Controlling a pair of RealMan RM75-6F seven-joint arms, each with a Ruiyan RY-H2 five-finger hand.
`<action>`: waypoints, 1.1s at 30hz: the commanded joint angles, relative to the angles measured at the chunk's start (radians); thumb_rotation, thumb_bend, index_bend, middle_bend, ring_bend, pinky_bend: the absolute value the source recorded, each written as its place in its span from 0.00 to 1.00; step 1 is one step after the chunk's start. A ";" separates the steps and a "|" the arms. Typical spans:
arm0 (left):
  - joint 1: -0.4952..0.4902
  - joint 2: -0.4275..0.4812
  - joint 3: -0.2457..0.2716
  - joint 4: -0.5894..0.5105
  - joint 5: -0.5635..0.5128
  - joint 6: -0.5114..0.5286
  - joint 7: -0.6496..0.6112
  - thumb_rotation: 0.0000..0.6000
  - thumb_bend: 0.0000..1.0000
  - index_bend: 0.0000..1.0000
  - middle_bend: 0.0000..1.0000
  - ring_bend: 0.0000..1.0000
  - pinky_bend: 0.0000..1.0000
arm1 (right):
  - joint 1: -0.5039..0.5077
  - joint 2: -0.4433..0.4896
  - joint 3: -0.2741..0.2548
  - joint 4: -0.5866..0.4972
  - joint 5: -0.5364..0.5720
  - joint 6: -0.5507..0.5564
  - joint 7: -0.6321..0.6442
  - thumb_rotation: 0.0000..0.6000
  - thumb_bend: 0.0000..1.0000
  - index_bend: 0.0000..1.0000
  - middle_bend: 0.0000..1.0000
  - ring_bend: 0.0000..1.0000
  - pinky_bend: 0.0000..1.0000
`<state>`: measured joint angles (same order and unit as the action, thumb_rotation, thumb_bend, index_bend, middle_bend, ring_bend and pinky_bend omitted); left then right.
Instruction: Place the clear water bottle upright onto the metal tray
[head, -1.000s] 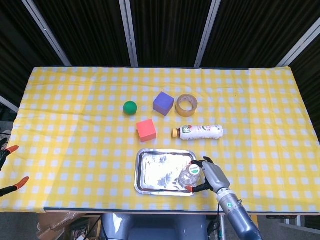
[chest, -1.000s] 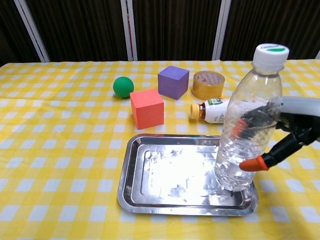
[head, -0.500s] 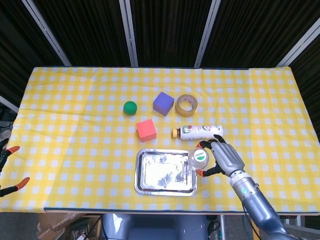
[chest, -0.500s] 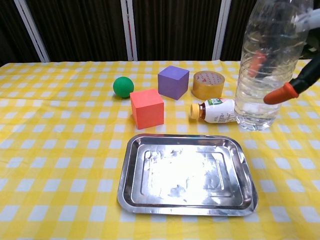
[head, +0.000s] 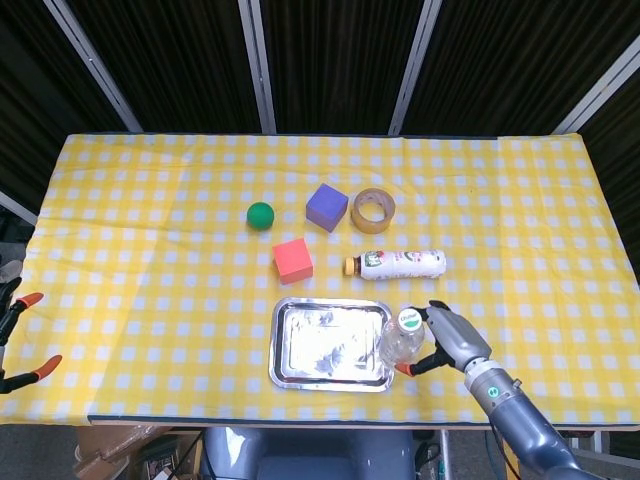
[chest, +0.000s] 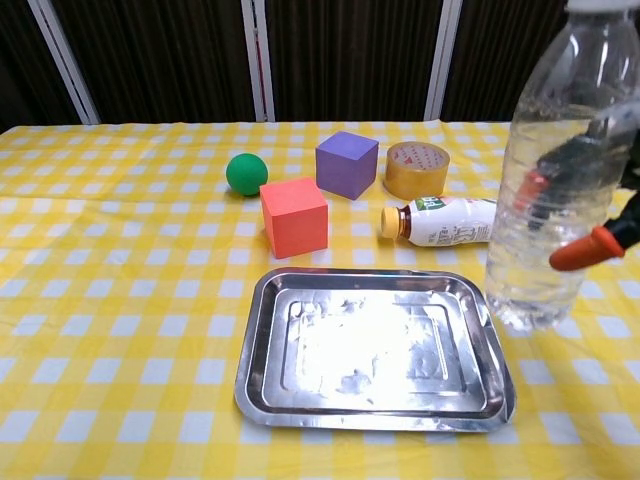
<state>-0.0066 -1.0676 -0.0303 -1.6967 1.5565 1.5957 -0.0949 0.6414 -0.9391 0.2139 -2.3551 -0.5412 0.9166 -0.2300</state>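
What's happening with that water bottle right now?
Right hand holds clear water bottle upright, beside metal tray, not on it. Left hand idle at table edge. Tray bare.

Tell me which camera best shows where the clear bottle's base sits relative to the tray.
The chest view: the clear water bottle, gripped by the right hand, shows its base just right of the metal tray rim. The head view looks down on the cap, so the base is mostly hidden beside the tray's right edge.

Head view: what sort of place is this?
Probably a lab tabletop for manipulation trials: a yellow checked tablecloth, dark curtain panels behind, and foam practice props like the red cube.
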 joint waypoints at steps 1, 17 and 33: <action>-0.002 -0.002 0.001 0.000 -0.001 -0.004 0.006 1.00 0.15 0.19 0.02 0.00 0.00 | -0.031 -0.108 -0.075 0.037 -0.032 0.028 0.014 1.00 0.51 0.71 0.57 0.25 0.00; -0.003 -0.006 0.002 -0.001 0.002 -0.006 0.015 1.00 0.15 0.19 0.02 0.00 0.00 | -0.115 -0.003 -0.007 -0.001 -0.293 0.058 0.208 1.00 0.56 0.75 0.61 0.28 0.00; 0.000 -0.006 0.001 -0.004 -0.001 -0.002 0.014 1.00 0.15 0.19 0.02 0.00 0.00 | -0.090 0.465 0.104 -0.001 -0.389 -0.267 0.440 1.00 0.60 0.76 0.62 0.30 0.00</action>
<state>-0.0070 -1.0735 -0.0297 -1.7003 1.5551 1.5936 -0.0813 0.5411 -0.5139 0.3051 -2.3553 -0.9180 0.7161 0.1584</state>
